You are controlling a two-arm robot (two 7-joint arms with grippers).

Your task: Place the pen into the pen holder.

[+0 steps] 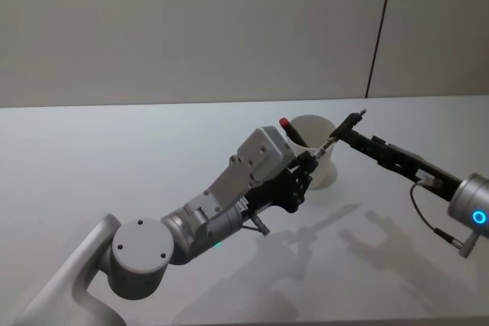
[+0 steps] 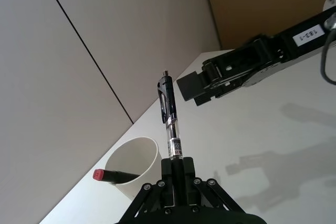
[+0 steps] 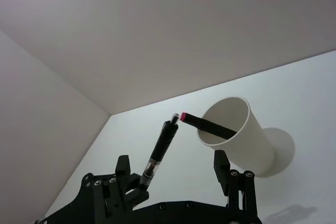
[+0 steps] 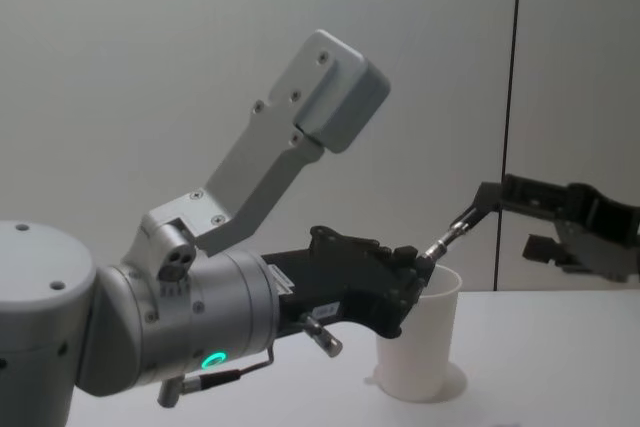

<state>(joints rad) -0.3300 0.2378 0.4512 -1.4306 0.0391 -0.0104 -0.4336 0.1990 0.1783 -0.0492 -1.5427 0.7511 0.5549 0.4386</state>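
The pen holder [image 1: 324,172], a white paper cup, is seen standing upright on the pale counter [image 1: 114,158]. A red-capped marker [image 1: 289,127] is leaned inside it, with the cap raised above the rim on the holder's left side. The pen [image 1: 325,148] is not inside the holder. It is held in the air above rim height and is slanted up and away to the holder's right, with its dark clip end uppermost. It is clamped by its clear lower barrel between the fingers of the left gripper [image 2: 177,162], which are drawn narrow around it. This gripper is placed right at the holder's near-left side, about level with the rim in the chest view; whether it touches the holder cannot be told. The right gripper [image 3: 171,156] is positioned to the holder's right, above rim height, with its fingers [image 3: 221,167] spread wide and nothing gripped between them. One of those fingers is seen just beside the pen's upper part, though contact there cannot be made out. Shadows of both arms are cast on the counter to the near right of the holder.
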